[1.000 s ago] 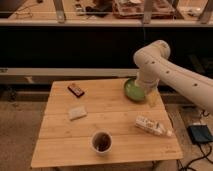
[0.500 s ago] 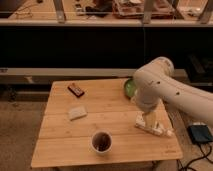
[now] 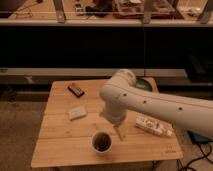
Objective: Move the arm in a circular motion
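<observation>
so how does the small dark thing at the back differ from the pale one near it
The dark bar is dark brown and oblong; the pale block is cream and squarer. The dark bar lies by the far edge of the table, the pale block nearer its middle. Both lie flat, clear of the arm, whose gripper points down beside the cup.

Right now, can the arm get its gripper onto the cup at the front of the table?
Probably yes. The gripper hangs well above the table, just right of the cup, with nothing lying between them. The packet sits on the gripper's far side, out of the way.
</observation>
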`<state>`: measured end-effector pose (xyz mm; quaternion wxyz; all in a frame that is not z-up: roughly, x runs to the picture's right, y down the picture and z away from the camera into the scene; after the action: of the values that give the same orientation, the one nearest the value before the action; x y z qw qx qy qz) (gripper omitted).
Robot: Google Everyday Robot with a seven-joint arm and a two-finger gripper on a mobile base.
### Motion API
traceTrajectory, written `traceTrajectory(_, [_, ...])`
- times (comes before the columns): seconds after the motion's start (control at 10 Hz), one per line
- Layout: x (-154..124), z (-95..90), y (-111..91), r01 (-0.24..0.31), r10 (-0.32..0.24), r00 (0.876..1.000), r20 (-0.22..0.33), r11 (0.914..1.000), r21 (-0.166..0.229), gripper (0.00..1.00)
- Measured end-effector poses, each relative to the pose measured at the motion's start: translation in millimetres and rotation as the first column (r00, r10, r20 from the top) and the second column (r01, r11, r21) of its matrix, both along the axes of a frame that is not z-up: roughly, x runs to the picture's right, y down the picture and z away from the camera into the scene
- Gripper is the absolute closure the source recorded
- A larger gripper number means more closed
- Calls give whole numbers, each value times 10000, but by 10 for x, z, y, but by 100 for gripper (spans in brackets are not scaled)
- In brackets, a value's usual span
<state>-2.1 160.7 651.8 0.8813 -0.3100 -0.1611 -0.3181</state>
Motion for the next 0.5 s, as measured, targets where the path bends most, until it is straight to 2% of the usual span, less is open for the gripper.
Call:
traceTrajectory(0.2, [-388,271,-76,299,-298,9966,764,9996,-8,20])
traceTrajectory(0.3, [-459,397,-212,348,-362,9950,934,9992,171,20])
traceTrajectory(0.4, [-504,585,-461,391,-436,9932,1081,9983,438,20])
traceTrajectory(0.5, [-478,689,-617,419,-481,9933,1052,9973,606,20])
